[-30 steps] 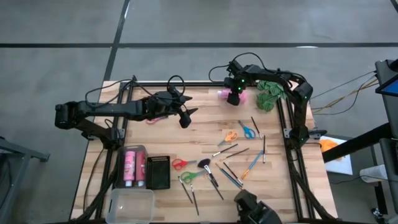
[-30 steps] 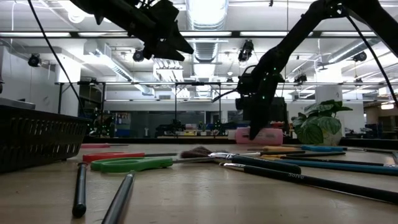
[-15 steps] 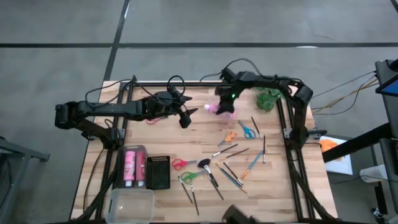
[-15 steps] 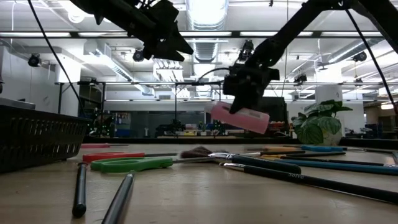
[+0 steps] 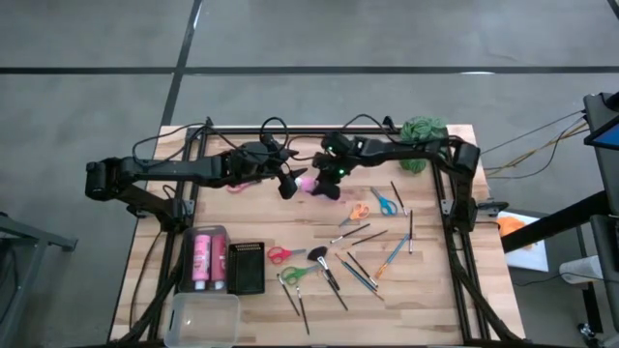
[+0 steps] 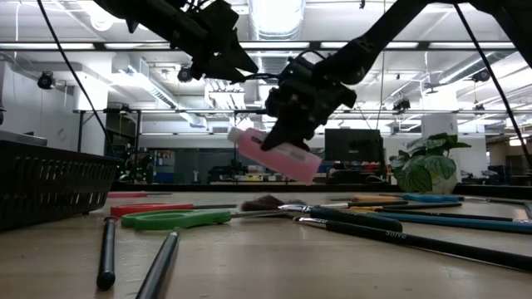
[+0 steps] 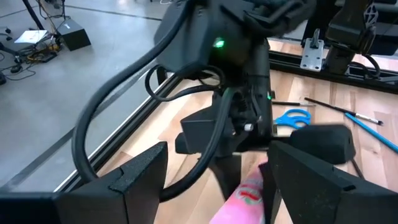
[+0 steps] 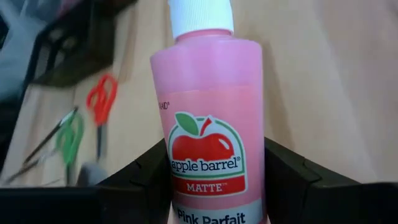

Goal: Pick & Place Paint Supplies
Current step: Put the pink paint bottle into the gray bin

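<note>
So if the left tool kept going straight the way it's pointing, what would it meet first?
Probably the body of the right tool, which sits just ahead of the left tool, though depth is hard to judge.

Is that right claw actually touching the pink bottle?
Touching. The right wrist view shows the right gripper with both fingers pressed against the pink bottle.
</note>
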Motion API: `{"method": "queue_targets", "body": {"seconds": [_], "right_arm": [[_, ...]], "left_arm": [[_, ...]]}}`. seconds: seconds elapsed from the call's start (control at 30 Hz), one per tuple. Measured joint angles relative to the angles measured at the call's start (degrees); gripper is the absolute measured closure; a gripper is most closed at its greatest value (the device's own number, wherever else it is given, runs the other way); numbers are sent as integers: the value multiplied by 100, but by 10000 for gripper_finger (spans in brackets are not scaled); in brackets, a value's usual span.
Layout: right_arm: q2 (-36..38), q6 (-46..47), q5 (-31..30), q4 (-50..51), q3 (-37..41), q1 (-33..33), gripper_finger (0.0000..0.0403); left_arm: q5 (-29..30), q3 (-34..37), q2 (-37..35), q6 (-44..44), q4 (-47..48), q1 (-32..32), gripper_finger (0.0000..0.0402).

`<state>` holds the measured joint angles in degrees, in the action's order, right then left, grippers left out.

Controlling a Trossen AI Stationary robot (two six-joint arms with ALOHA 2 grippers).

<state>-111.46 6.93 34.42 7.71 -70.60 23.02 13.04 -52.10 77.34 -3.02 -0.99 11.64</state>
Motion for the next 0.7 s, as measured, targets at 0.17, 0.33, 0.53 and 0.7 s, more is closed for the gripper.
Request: {"method": "queue_targets", "body": {"seconds": [0.17,0.33,0.53,0.7], "right_arm": [[-2,884,-389,-1695,606,-247,219],[-2,1482,-1084,-3440,1314,-582,219],[-2,2917,-2241,-4934,1867,-1087,219],[-2,3382,-3181,-5123,1935,-1597,219]], "left_arm": [[-2,0,0,1,-2,2,119],[-17,0,0,-1,-4,2,119],[1,0,0,-16,7,2,119],[0,0,0,-16,7,2,119]]}}
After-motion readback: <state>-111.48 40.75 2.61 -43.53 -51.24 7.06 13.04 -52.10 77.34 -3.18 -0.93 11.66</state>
